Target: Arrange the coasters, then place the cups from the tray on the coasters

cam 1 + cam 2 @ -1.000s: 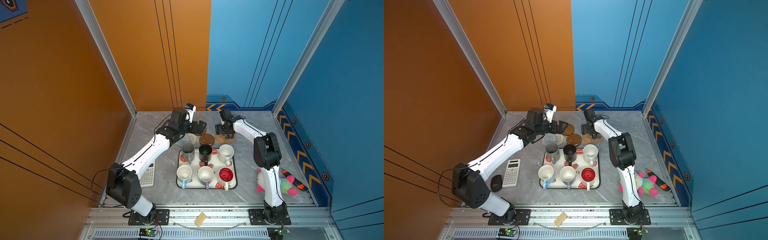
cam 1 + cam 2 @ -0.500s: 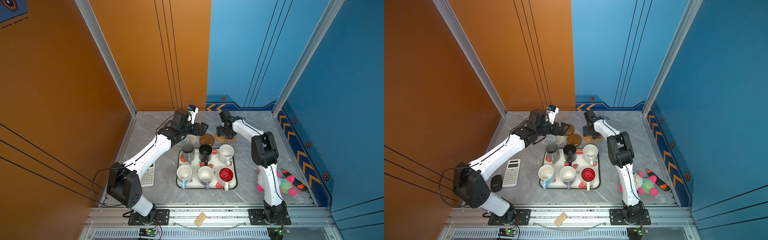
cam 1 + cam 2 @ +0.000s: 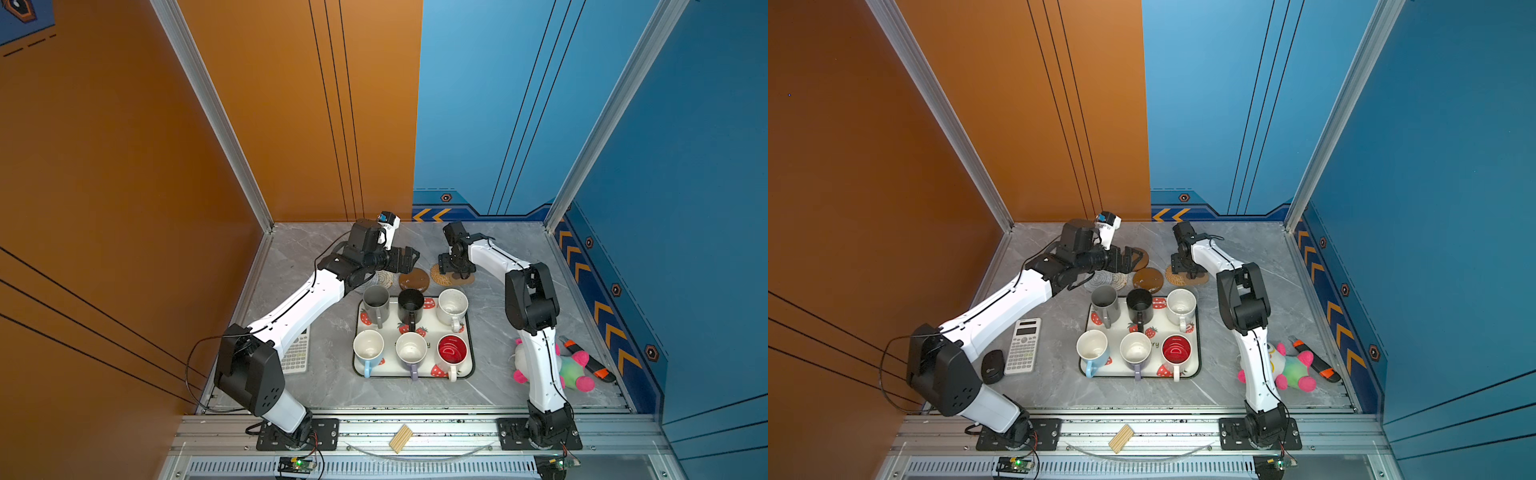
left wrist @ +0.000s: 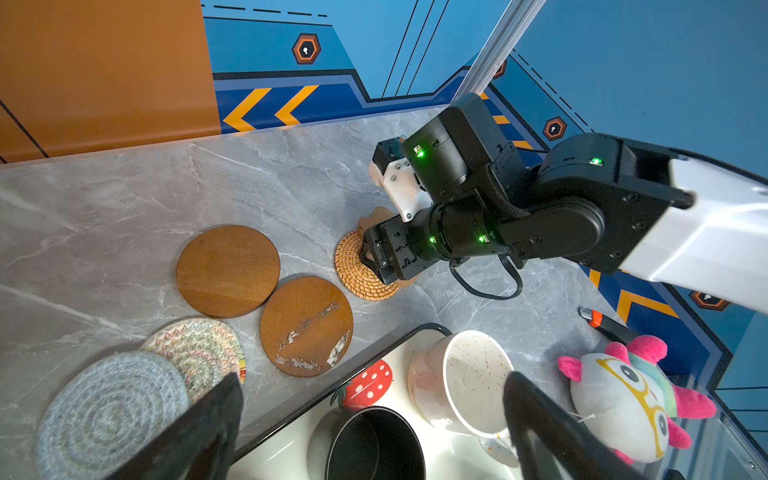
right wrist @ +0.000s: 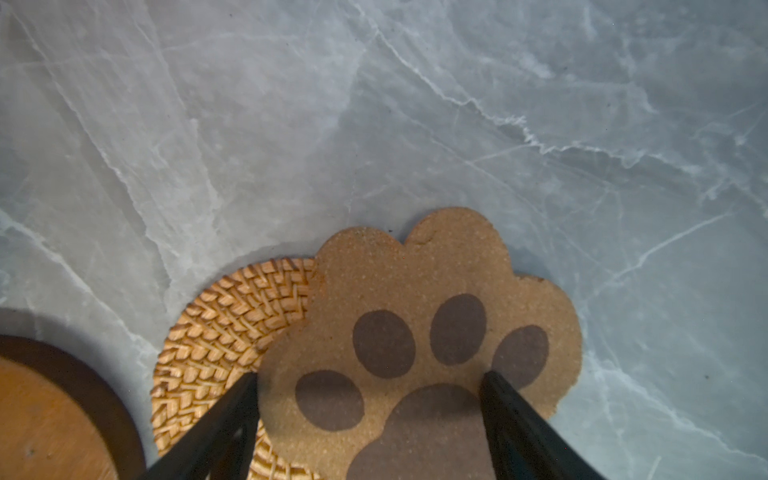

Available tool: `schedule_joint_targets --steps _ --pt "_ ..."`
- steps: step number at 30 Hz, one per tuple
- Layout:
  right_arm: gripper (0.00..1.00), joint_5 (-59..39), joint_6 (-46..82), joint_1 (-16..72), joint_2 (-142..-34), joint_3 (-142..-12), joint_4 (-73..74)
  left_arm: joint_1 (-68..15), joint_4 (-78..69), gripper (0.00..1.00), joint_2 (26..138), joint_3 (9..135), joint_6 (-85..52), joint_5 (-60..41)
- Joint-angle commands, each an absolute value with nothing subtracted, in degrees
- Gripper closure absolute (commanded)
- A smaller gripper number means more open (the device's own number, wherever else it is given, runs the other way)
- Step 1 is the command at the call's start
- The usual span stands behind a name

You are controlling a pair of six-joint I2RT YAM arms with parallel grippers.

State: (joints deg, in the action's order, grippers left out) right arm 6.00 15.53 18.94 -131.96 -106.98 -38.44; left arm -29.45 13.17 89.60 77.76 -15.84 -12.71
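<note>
**Top views.**
- Tray (image 3: 395,375): white with a dark rim and strawberry print, in the middle of the grey marble table (image 3: 498,386).
- Contents: six cups, all upright, in two rows of three.
  - Far row: tall grey cup (image 3: 376,301), black cup (image 3: 410,305), speckled white cup (image 3: 452,305).
  - Near row: blue-sided cup (image 3: 368,349), lilac-sided cup (image 3: 411,349), red-lined cup (image 3: 452,349).
- Coasters lie on the table just beyond the tray's far edge, among them the scuffed wooden disc (image 3: 414,279) and the rattan coaster (image 3: 435,275).
- Left gripper (image 3: 1128,258): jaws spread wide and empty, over the plain wooden disc (image 3: 1144,259).
- Right gripper (image 3: 451,266): pointed down at the paw-print coaster.
- Beside the tray: a calculator (image 3: 1022,345) to the left and a plush toy (image 3: 1291,365) to the right.

**Left wrist view.**
- Tray (image 4: 291,444), one corner shown, holding the black cup (image 4: 374,444) and the speckled white cup (image 4: 469,382).
- On the table outside it:
  - The grey woven coaster (image 4: 108,411) overlaps the cream woven coaster (image 4: 199,353).
  - The plain wooden disc (image 4: 227,271) sits edge to edge with the scuffed wooden disc (image 4: 306,326).
  - The rattan coaster (image 4: 353,270) is partly hidden by the right gripper (image 4: 370,257).
- The left gripper's fingers (image 4: 208,428) stand far apart with nothing between them.

**Right wrist view.**
- The paw-print coaster (image 5: 415,332) lies partly on top of the rattan coaster (image 5: 232,324).
- Right gripper (image 5: 370,378): jaws apart, one tip at the paw-print coaster's edge and the other over its face. Contact cannot be told.
- The scuffed wooden disc (image 5: 41,415) lies near the rattan coaster, not touching it.
</note>
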Motion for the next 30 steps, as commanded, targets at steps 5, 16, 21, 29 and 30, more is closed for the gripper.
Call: schedule_joint_targets --steps 5,16,21,29,30 --pt "0.25 3.63 17.74 16.37 -128.29 -103.34 -39.43 -30.59 13.54 0.01 89.83 79.54 -14.76 -12.63" --pt "0.38 1.22 18.11 14.19 -124.33 -98.71 -37.07 -32.08 13.70 0.02 92.41 81.47 -15.21 -13.36" --pt "0.44 0.37 18.33 12.90 -122.27 -96.03 -35.81 -32.51 13.85 0.02 92.51 81.76 -15.21 -13.02" --pt "0.47 -0.01 18.20 11.65 -119.38 -92.98 -34.35 -33.46 13.88 0.02 92.81 82.49 -15.38 -12.95" --pt "0.47 -0.05 18.15 11.45 -119.19 -92.67 -34.20 -33.54 13.97 0.02 92.73 82.53 -15.38 -12.83"
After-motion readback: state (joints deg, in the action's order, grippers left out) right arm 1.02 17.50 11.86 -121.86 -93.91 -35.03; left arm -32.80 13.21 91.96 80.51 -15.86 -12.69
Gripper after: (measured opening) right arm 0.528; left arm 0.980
